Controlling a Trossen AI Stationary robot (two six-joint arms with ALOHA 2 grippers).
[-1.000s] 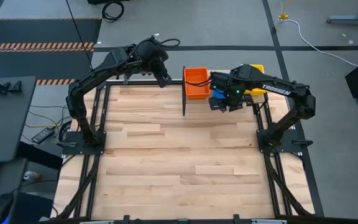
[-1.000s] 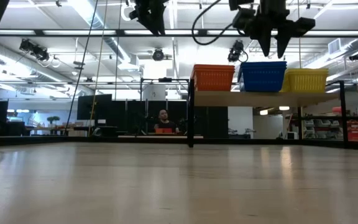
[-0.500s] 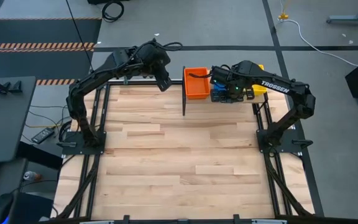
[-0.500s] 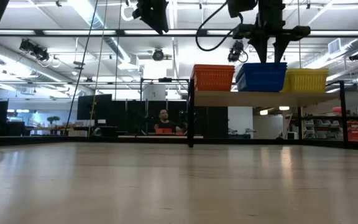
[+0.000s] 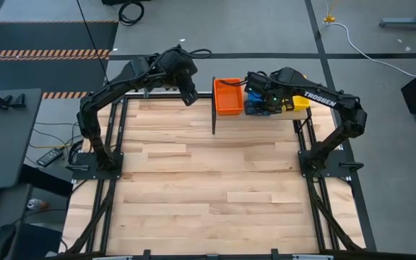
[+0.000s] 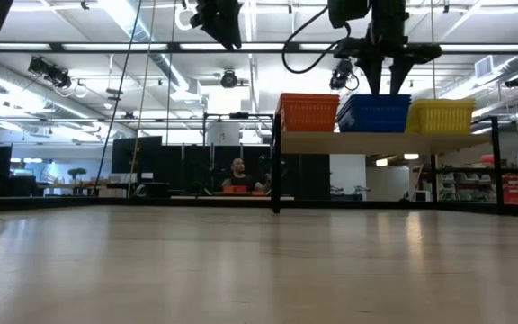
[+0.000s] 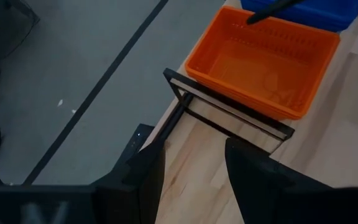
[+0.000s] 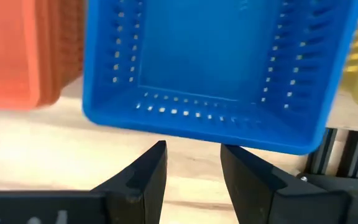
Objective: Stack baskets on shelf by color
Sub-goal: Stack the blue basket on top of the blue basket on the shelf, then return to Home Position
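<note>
Up on the raised light-wood shelf [image 6: 376, 141] on thin black posts, three groups of perforated plastic baskets sit side by side: orange [image 6: 308, 112], blue [image 6: 373, 113] in the middle, yellow [image 6: 440, 116] at the far end. The right pincer [image 8: 190, 165] hovers just off the blue basket's near rim, its fingers parted and holding nothing. The left pincer [image 7: 191, 171] waits near the shelf's orange end, also spread and empty. No baskets show on the wooden plank table [image 5: 208, 173], so the sorting looks close to finished. These baskets are probably light, thin-walled and a little springy, with smooth plastic that could slip; the stiffest hold is likely the rolled top rim at the middle of a side, one finger inside and one outside. A firm squeeze there should avoid bowing the mesh wall.
</note>
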